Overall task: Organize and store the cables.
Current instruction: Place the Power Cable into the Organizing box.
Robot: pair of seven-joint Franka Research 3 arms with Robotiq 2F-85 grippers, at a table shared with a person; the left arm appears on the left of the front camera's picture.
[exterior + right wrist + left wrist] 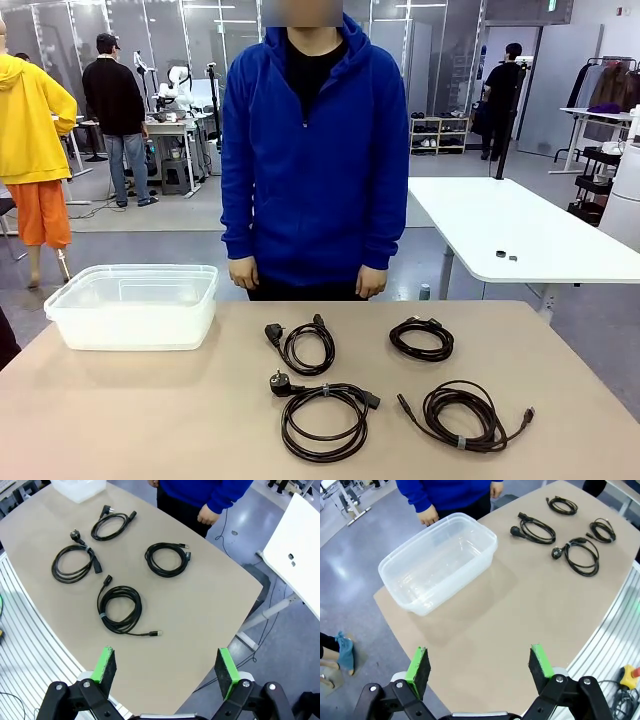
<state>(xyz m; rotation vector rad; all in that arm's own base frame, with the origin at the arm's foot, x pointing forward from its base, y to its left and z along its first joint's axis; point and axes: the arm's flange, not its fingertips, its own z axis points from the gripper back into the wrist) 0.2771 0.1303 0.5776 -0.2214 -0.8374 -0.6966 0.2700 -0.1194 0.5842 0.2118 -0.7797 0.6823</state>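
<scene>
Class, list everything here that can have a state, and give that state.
Plastic bin, upright, lidless, empty.
Far-left cable, coiled, on table.
Far-right cable, coiled, on table.
Near-left cable, coiled, tied, on table.
Near-right cable, coiled, tied, on table.
Left gripper, jaws open, empty.
Right gripper, jaws open, empty.
Person's hands, hanging, empty.

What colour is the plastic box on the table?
The rectangular plastic storage box is clear, slightly milky; the left wrist view shows it best.
</scene>
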